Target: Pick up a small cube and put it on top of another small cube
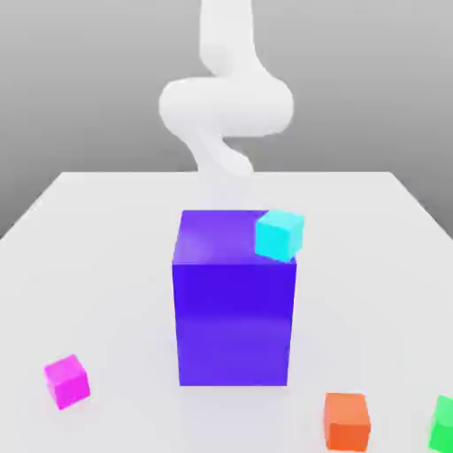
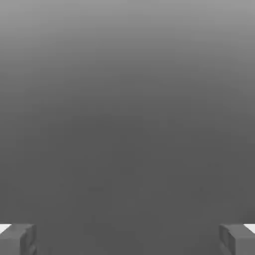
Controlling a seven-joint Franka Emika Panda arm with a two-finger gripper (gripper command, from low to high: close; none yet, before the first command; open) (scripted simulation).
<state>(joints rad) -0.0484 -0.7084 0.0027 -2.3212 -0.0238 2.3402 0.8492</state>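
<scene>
I take the big blue block (image 1: pixel 234 305) in the middle of the white table (image 1: pixel 106 221) as my landmark. Far off toward the exterior view's left of it, near the table's front, lies the magenta cube (image 1: pixel 67 380), well apart from the block. On the block's top, at its front corner toward the exterior view's right, sits the cyan cube (image 1: pixel 280 234), tilted and overhanging the edge. Beyond the block's front corner on that same side rests the orange cube (image 1: pixel 346 420), and further along the green cube (image 1: pixel 444 423), cut by the frame. My arm (image 1: pixel 226 102) rises behind the block. My claw (image 2: pixel 127 239) is spread wide and holds nothing; its fingertips (image 2: pixel 17 239) frame only grey.
</scene>
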